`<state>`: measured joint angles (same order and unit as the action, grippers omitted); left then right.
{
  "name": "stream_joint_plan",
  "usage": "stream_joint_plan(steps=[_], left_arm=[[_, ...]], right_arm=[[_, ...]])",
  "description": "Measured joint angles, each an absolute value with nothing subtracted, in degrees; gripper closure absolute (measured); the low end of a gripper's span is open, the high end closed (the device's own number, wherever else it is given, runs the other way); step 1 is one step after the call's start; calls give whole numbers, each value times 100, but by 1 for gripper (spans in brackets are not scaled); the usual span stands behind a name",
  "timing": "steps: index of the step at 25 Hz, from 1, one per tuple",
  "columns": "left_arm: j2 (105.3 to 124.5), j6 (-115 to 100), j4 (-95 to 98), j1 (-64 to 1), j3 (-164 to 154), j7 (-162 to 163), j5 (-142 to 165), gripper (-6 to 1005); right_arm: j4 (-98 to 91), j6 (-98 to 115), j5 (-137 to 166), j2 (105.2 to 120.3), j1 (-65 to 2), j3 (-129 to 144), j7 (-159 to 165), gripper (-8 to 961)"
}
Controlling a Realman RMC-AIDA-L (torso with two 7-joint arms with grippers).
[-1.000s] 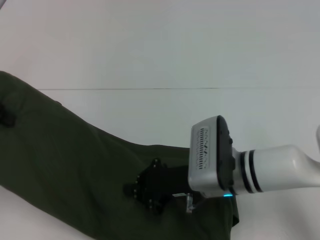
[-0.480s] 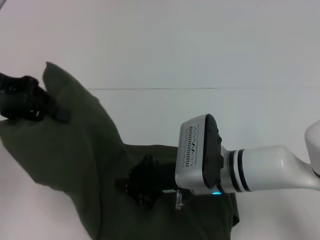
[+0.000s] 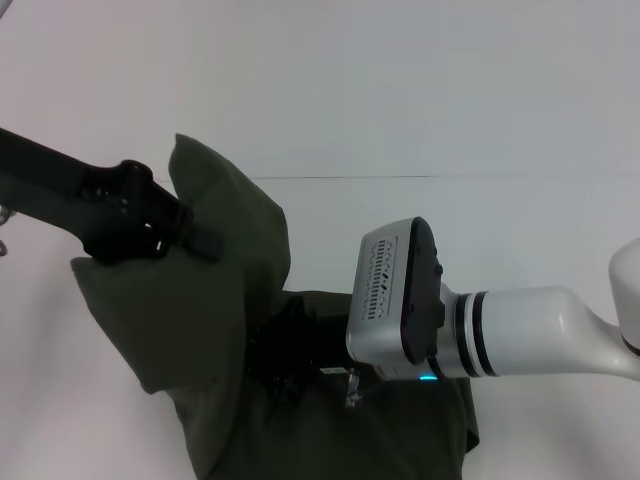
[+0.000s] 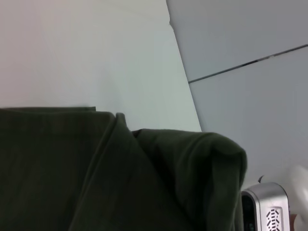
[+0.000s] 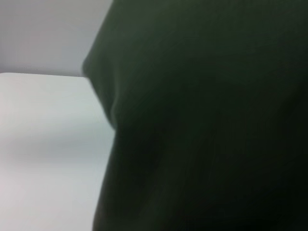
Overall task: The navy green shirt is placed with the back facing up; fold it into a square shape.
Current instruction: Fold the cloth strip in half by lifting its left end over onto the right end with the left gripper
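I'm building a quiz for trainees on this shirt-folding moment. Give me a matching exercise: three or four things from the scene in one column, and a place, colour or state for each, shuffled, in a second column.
Column one:
1. left pincer
2. right pincer
3. navy green shirt
4. table

Column two:
A. white and flat
B. black, low on the cloth beside a white and silver wrist
C. partly lifted and folding over itself
D. raised at the left, holding a shirt edge

Pairs: 1-D, 2-B, 3-C, 4-A
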<state>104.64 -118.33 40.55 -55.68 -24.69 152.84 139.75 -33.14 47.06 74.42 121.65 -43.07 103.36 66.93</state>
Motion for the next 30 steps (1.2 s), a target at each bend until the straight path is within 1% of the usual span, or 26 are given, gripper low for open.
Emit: stream_joint_plan(steps=[3, 6, 11, 13, 14, 15, 19, 22, 23, 24, 30], left_arm=[[10473, -11783, 4053, -5525, -2515, 15302, 13971, 893], [10516, -11722, 4068, -5462, -2502, 15343, 13966, 893], [10645, -11602, 4071, -5399, -2472, 15363, 13962, 893], [10714, -11548, 4061, -5385, -2470, 15366, 13945, 894], [10745, -11529, 4061, -5379, -2470, 15367, 13924, 894], [10771, -11510, 4059, -5375, -2469, 15372, 13896, 894], [10945, -11359, 3994, -5364, -2470, 15429, 13755, 894], [11074, -11195, 3818, -5361, -2469, 15441, 13722, 894], [11153, -11130, 3728, -5361, -2468, 15441, 13694, 893], [11153, -11130, 3728, -5361, -2468, 15441, 13694, 893], [11559, -10831, 3592, -5345, -2474, 15399, 13671, 893]], right_arm=[[-3342, 4696, 7413, 12152, -4252, 10325, 6703, 952], [-3379, 4716, 7213, 12088, -4008, 10282, 6708, 951], [-3836, 5167, 7146, 11979, -3165, 10032, 6557, 951], [-3975, 5687, 7158, 11969, -2675, 9578, 6186, 951], [-3975, 5687, 7158, 11969, -2675, 9578, 6186, 951], [-3987, 5898, 7141, 11975, -2490, 9259, 6054, 951], [-3996, 6143, 7031, 12023, -2017, 8211, 5943, 951], [-3959, 6237, 6713, 12025, -1756, 7615, 5838, 951], [-3911, 6368, 6559, 12018, -1631, 7284, 5647, 950], [-3911, 6368, 6559, 12018, -1631, 7284, 5647, 950], [-3642, 6688, 6456, 12021, -1555, 6657, 5360, 950]])
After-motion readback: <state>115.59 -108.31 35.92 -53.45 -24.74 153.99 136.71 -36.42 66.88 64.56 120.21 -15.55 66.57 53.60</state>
